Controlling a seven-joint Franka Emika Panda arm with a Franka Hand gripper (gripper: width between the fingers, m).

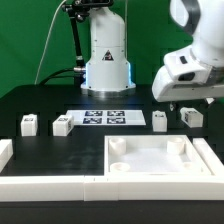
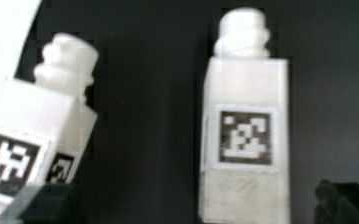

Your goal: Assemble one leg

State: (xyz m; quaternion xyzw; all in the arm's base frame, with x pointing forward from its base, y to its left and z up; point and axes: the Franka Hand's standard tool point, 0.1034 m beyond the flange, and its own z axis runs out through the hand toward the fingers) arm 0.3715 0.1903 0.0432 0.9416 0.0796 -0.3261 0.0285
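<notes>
Several legs lie on the black table. In the exterior view two are at the left and two at the right. My gripper hovers just above the two right legs. In the wrist view one leg, white with a square tag and a knobbed end, lies between my open fingers. A second leg lies tilted beside it. My gripper is open and holds nothing.
The large flat white panel with round corner sockets lies at the front right. A white L-shaped rail runs along the front left. The marker board lies mid-table, before the robot base.
</notes>
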